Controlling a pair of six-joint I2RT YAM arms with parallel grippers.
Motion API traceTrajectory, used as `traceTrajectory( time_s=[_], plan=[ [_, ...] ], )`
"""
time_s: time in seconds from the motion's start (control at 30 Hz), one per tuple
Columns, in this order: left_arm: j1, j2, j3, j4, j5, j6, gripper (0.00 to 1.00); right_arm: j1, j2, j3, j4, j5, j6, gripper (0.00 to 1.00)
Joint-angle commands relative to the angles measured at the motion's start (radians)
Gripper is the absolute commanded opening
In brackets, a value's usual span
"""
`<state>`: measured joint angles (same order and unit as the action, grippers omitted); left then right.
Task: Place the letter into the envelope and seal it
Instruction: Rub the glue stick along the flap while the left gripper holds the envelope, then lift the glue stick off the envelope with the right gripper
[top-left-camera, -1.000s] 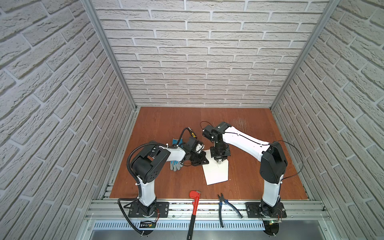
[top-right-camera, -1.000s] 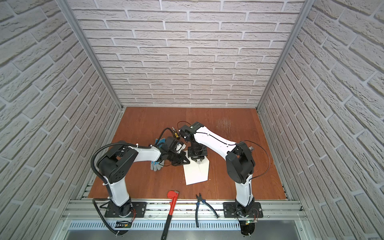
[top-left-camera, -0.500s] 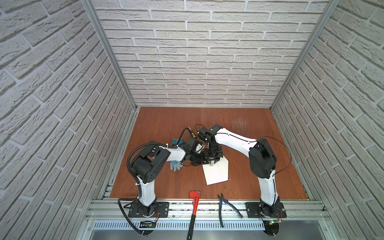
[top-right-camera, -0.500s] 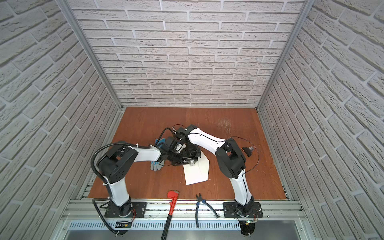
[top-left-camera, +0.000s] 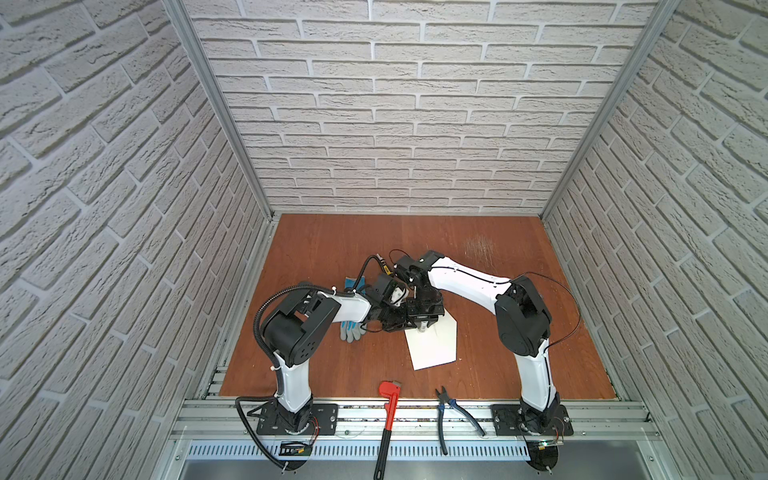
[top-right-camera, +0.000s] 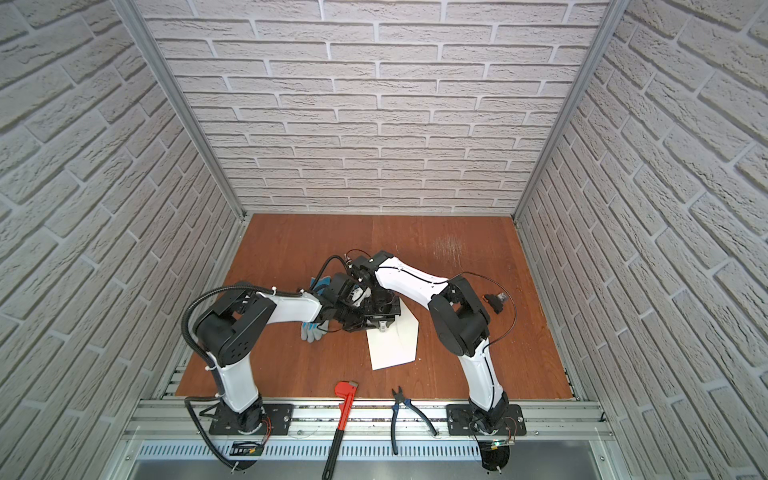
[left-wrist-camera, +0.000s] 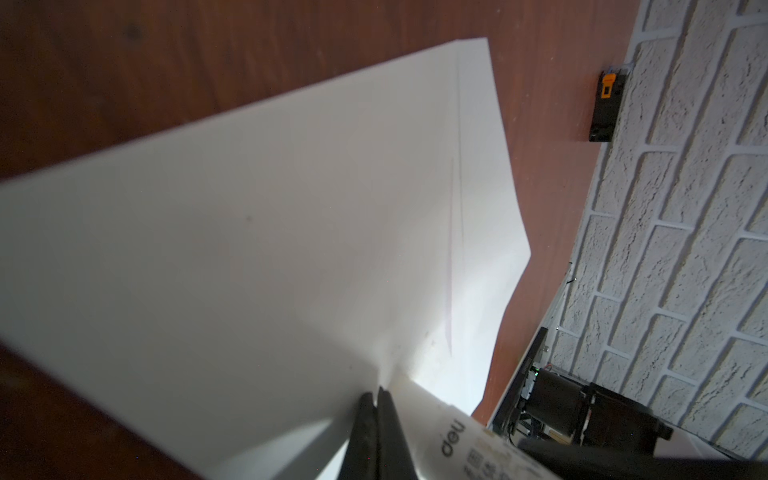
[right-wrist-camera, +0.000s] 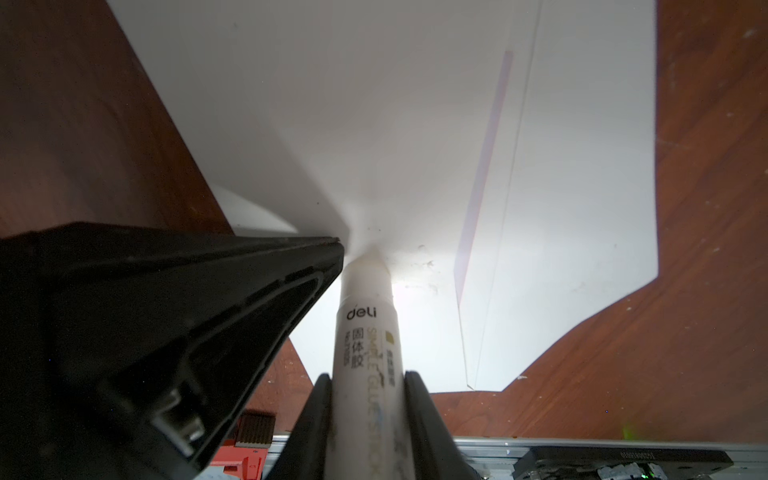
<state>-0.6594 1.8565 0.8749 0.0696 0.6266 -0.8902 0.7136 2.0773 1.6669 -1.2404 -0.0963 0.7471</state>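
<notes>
A large cream-white paper envelope is seen lying on the brown wooden surface, near its middle, with both arms brought together over its far end. In the left wrist view the left hand is shown fully closed, its two black fingertips pressed on the flat face of the envelope; the paper lies flat at that spot. In the right wrist view the right hand is narrowed around a white cylindrical glue stick, which is gripped at its body. The tip of the stick is set against the envelope, just beside the left hand's fingertips. A thin pink strip is visible along a fold line of the envelope; what it belongs to cannot be told. A grey and blue work glove is partly covered by the left arm, just beside the envelope. A red pipe wrench and blue-handled pliers are laid across the front edge of the surface, well apart from the envelope.
</notes>
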Motion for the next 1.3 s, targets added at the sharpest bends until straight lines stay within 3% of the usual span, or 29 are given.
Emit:
traceTrajectory(
  time_s=[0.0,0.8,1.27],
  plan=[
    [0.017,0.038,-0.031,-0.125,-0.076,0.023,0.0,-0.014,0.053,-0.072,-0.018,0.129,0.003,0.05],
    [0.017,0.046,-0.032,-0.123,-0.072,0.022,0.0,-0.051,0.035,-0.112,-0.008,0.155,-0.004,0.05],
    [0.018,0.058,0.001,-0.207,-0.116,0.074,0.0,-0.057,-0.265,-0.062,-0.128,0.207,-0.046,0.05]
  ],
)
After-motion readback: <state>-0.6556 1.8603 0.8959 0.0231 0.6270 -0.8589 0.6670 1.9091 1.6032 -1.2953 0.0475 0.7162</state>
